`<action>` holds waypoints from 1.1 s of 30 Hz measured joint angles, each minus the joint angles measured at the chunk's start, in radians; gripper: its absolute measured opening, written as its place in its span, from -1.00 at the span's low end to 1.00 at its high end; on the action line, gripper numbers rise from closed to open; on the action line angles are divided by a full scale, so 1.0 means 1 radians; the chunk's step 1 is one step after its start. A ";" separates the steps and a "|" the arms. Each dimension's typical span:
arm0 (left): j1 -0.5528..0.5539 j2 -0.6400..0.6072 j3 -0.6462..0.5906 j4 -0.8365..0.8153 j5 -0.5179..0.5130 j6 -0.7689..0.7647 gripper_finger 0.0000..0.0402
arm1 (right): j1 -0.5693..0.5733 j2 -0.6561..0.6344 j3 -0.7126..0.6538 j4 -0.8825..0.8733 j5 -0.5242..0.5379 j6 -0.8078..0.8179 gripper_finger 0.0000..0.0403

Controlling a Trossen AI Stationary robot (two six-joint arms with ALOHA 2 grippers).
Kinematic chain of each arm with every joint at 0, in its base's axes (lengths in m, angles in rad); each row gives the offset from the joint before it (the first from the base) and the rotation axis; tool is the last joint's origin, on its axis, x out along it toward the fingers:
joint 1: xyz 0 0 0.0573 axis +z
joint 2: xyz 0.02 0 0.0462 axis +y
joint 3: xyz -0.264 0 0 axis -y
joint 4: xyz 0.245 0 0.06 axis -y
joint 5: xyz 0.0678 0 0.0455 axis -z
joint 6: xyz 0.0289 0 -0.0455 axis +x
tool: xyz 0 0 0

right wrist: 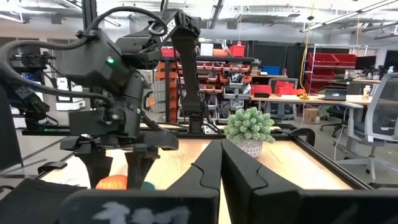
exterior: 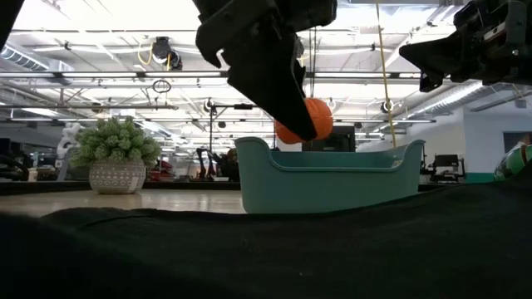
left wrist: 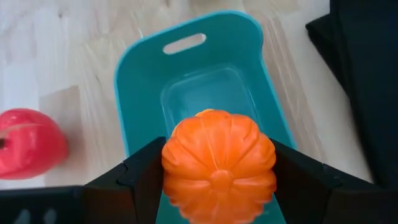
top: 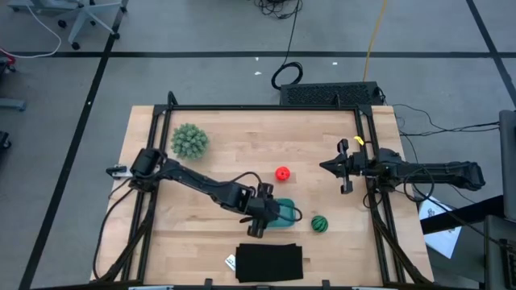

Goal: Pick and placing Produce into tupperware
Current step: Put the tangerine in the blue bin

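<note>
Orange piece [left wrist: 219,165]: ribbed like a small pumpkin, clamped between the two dark fingers [left wrist: 142,180] of the left gripper [top: 264,216], jaws part-open around it; held above the near end of the teal tupperware [left wrist: 140,68], clear of its floor; low view shows the piece [exterior: 314,118] just over the tub's rim [exterior: 332,178].
Tupperware: near the table's front edge, just behind the black flat rectangle [top: 269,263]; long axis runs away from the left wrist camera, its handle slot [left wrist: 184,43] at the far end; largely covered by the left gripper in the high view.
Red piece [top: 282,173]: on the wooden table [top: 234,145], behind the tub, apart from it; cut off at the edge of the left wrist view.
Striped green piece [top: 320,224]: on the table, just right of the tub.
Right gripper [top: 333,167]: raised at the table's right side, fingers closed together, holding nothing.
Bushy green plant [top: 189,141]: far-left part of the table.
</note>
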 joint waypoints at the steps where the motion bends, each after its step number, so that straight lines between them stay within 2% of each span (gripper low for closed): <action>1: 0.010 0.000 0.000 -0.001 0.027 0.006 0.21 | 0.000 0.000 0.000 0.000 0.000 0.000 -1.00; 10: 0.043 0.000 0.012 -0.029 0.122 0.062 0.21 | 0.000 0.000 0.000 0.000 0.000 0.001 -1.00; 21: 0.019 0.009 0.015 -0.031 0.107 0.159 0.21 | 0.000 0.000 0.000 0.000 0.000 0.001 -1.00; 28: 0.044 0.024 0.104 -0.137 0.147 0.220 0.21 | 0.000 0.000 0.000 0.000 0.000 0.001 -1.00; 33: 0.049 0.050 0.167 -0.206 0.198 0.327 0.21 | 0.000 0.005 0.000 0.013 0.000 0.001 -1.00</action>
